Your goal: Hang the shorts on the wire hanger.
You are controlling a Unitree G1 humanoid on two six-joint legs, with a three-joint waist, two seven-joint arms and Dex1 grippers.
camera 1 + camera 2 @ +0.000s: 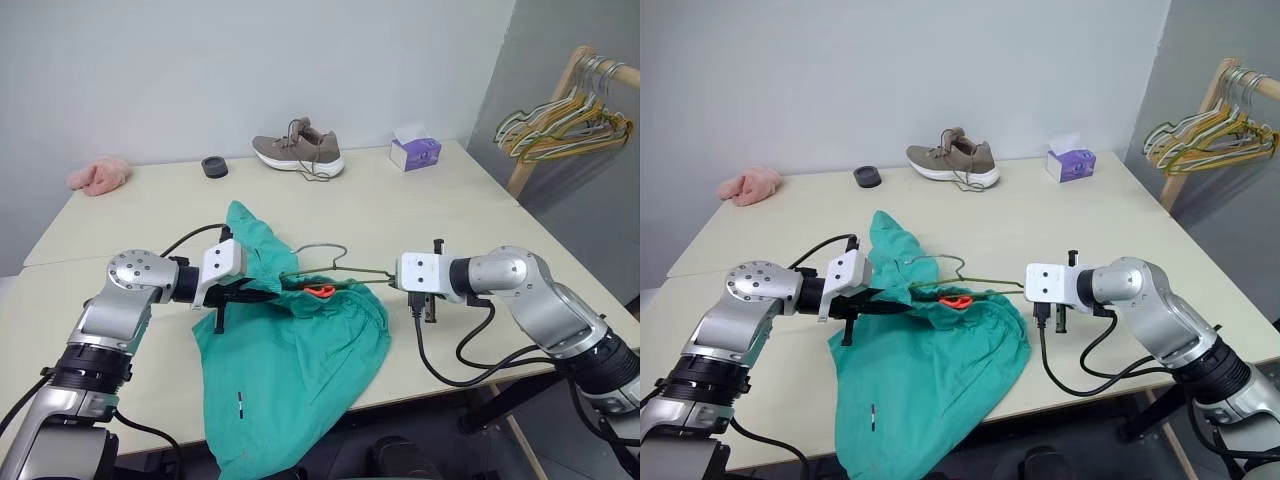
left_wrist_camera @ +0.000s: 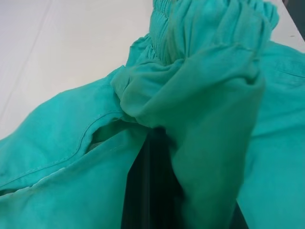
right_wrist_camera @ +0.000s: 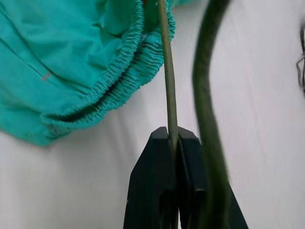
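The teal-green shorts (image 1: 290, 370) lie crumpled on the table's near half, with one leg hanging over the front edge. The thin olive wire hanger (image 1: 345, 272) lies across the waistband, its hook curving above the orange drawstring (image 1: 320, 291). My left gripper (image 1: 262, 293) comes in from the left and is shut on a fold of the shorts (image 2: 214, 95) near the waistband; the fabric wraps its dark fingers (image 2: 150, 191). My right gripper (image 3: 174, 138) comes in from the right and is shut on the hanger's wire (image 3: 167, 86), just beside the gathered waistband (image 3: 119, 81).
A brown shoe (image 1: 298, 150), a purple tissue box (image 1: 415, 153), a black ring (image 1: 214, 166) and a pink fluffy cloth (image 1: 99, 175) sit along the table's far side. A wooden rack holding a bunch of hangers (image 1: 565, 120) stands beyond the right edge of the table (image 1: 500, 230).
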